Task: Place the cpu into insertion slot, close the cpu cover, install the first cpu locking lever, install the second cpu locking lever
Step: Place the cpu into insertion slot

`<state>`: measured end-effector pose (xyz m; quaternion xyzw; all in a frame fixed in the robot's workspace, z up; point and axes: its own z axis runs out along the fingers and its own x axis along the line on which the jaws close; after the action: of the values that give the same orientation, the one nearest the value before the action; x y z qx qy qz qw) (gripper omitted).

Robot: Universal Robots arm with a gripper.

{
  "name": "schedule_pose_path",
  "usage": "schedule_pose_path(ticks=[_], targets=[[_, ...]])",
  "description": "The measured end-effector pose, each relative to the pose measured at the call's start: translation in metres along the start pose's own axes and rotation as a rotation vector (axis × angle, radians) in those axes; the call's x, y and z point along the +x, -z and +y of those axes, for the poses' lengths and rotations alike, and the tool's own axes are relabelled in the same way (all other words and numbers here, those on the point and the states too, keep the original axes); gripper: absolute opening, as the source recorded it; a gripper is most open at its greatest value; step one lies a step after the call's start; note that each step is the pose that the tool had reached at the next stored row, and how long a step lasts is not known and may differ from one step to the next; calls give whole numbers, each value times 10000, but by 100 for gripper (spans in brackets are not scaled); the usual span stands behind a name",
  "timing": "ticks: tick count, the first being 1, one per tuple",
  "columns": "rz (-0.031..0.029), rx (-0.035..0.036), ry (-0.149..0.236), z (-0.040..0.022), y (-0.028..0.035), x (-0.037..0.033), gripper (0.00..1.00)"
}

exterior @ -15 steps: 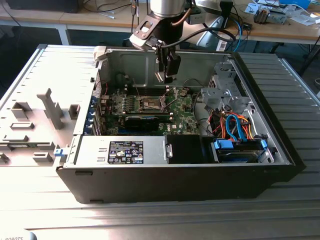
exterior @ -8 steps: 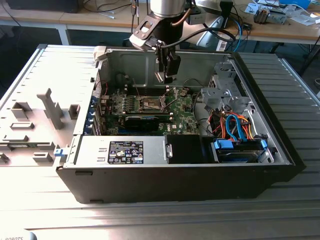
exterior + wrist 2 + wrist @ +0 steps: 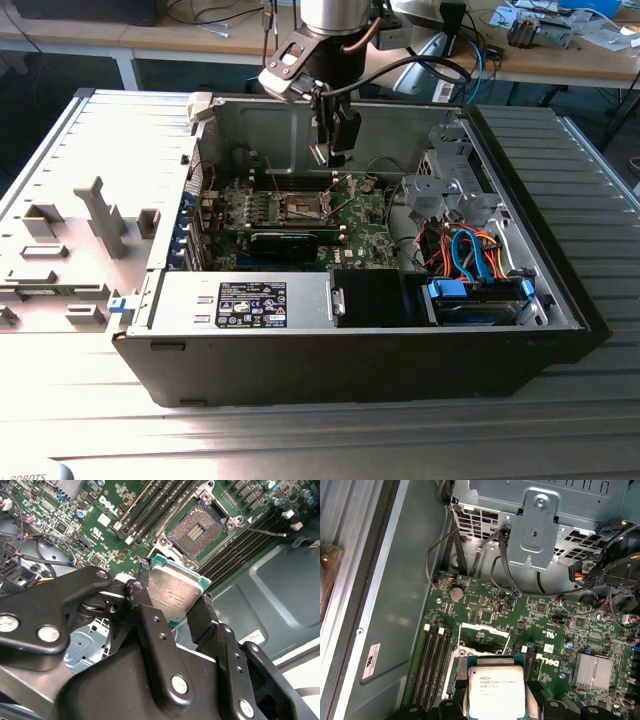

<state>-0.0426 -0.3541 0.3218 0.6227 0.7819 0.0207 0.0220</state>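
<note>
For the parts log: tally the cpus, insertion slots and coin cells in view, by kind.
cpu: 1
insertion slot: 1
coin cell: 1
Total: 3

The cpu (image 3: pixel 172 595), a flat square chip with a dull silver-grey top and a green edge, is clamped on two opposite sides by the gripper (image 3: pixel 176 582) and is held above the board, not yet seated. In the first wrist view its printed top (image 3: pixel 496 692) is seen face up, partly overlapping the slot. The slot (image 3: pixel 196 530) is left uncovered: a square socket with a dark brownish contact field inside a metal rim. The cover (image 3: pixel 485 628) is seen as a thin silver frame at the slot's far edge, off the contacts.
</note>
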Motion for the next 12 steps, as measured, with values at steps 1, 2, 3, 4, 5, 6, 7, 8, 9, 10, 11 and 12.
schedule_pose_path(ticks=[1,2,3,4,5,6,7,8,9,10,11,12], targets=[[-2,0,-11,0,-1,0,54],[-4,1,-23,0,-1,0,54],[-5,1,-31,0,-2,0,54],[-7,2,-41,0,-2,0,54],[-9,2,-48,0,-3,0,54],[-10,2,-56,0,-3,0,54],[-11,2,-68,0,-4,0,54],[-13,3,-78,0,-5,0,54],[-15,3,-89,0,-5,0,54],[-16,3,-95,0,-5,0,54],[-17,4,-102,0,-6,0,54],[-18,4,-113,0,-6,0,54]])
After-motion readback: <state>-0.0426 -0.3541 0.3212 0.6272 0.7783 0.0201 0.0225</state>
